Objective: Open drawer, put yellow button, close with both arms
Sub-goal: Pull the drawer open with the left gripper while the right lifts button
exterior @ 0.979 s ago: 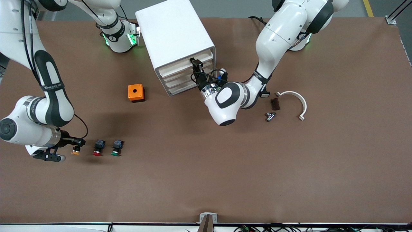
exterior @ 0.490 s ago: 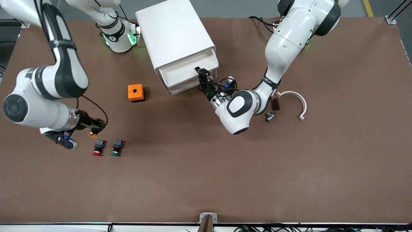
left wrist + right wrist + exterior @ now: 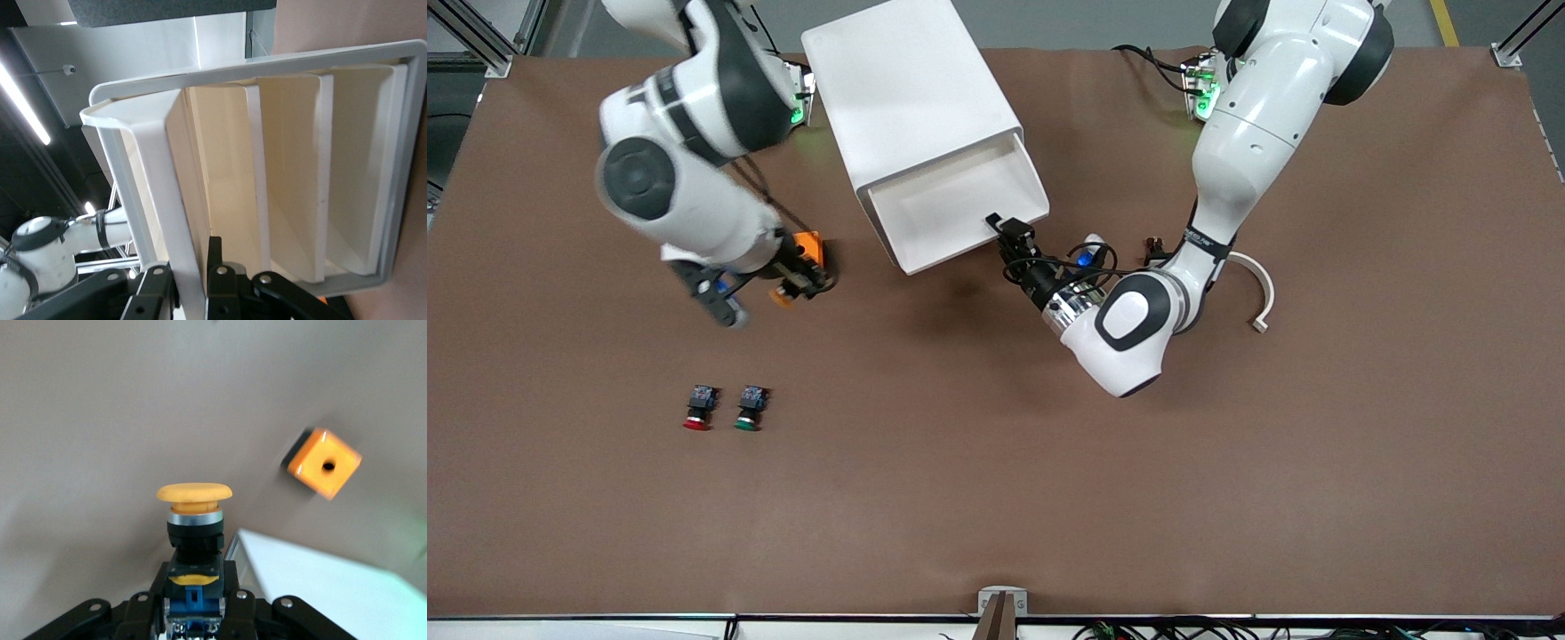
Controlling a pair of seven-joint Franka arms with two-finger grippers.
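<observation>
The right tool [image 3: 799, 283], left of centre in the upper half of the front view, is clamped on the yellow button [image 3: 783, 294] and hangs in the air over the tabletop [image 3: 996, 498] just beside the orange box [image 3: 811, 249]. In the right wrist view the button [image 3: 194, 499] sits between the black fingers [image 3: 235, 600], its yellow cap pointing away from the wrist, and the orange box [image 3: 325, 463] with its round hole shows blurred in the upper right of that frame.

The left tool [image 3: 1009, 230], near the centre of the front view, is closed together on the front lip of the drawer [image 3: 959, 213]. The drawer stands pulled well out of the white cabinet [image 3: 903, 98], its shallow white tray bare inside. In the left wrist view the drawer's front edge [image 3: 163, 193] runs down into the tool [image 3: 193, 293] at the bottom of the frame, with the lower drawers [image 3: 293, 167] ranged beside it.

In the lower left of the front view the red button [image 3: 698, 407] and the green button [image 3: 751, 407] stand side by side on the tabletop, well apart from both tools. At the right, a white curved bracket [image 3: 1261, 289] lies beside the left arm's wrist.
</observation>
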